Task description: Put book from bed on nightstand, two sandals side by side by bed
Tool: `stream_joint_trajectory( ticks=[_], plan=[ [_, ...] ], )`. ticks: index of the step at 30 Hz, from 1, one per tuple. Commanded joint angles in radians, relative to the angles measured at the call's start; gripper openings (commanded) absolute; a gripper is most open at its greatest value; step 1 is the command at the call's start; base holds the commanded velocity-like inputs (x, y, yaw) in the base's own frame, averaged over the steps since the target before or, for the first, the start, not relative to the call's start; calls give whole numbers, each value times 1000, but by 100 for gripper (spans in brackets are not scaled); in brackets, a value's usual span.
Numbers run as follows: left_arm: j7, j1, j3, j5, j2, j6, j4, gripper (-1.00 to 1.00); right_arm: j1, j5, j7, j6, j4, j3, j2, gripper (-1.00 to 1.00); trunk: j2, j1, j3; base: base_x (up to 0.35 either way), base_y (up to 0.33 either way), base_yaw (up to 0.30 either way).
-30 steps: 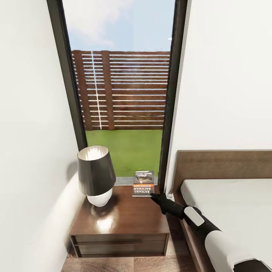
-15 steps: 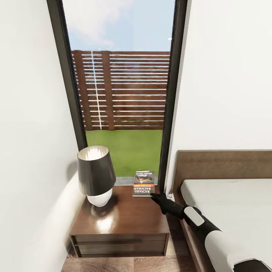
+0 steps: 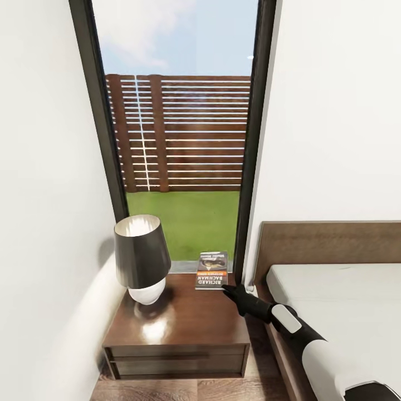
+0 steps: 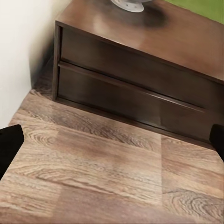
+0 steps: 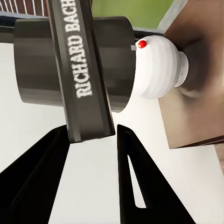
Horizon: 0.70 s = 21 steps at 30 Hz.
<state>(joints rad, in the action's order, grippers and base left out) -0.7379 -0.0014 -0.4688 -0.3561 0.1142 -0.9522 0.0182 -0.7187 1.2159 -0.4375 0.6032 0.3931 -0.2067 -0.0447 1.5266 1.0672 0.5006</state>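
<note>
Dark book [image 3: 211, 271] above nightstand [image 3: 184, 323], right gripper [image 3: 227, 289] closed on it

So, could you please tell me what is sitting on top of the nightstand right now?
On the nightstand stands a lamp with a dark shade and white base, and the book is held above its back right corner. The right end effector meets the book's near edge, hiding that spot.

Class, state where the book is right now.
In the head view, the book is held by the right gripper above the nightstand, at its back right corner near the window, right of the lamp.
</note>
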Motion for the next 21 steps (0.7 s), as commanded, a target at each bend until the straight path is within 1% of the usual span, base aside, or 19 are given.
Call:
stream_joint_trajectory(
  ticks=[1, 4, 21],
  plan=[
    [-10, 0, 1, -11, 0, 2, 0, 100, -1, 3, -3, 1, 0, -4, -1, -100, 1, 0, 1, 0, 0, 0],
    [-11, 0, 1, -11, 0, 4, 0, 100, -1, 3, -3, 1, 0, -5, -1, -100, 1, 0, 1, 0, 0, 0],
    [-11, 0, 1, -10, 2, 17, 0, 100, -1, 4, -3, 1, 0, -6, -1, -100, 120, 65, 54, 0, 0, 0]
  ],
)
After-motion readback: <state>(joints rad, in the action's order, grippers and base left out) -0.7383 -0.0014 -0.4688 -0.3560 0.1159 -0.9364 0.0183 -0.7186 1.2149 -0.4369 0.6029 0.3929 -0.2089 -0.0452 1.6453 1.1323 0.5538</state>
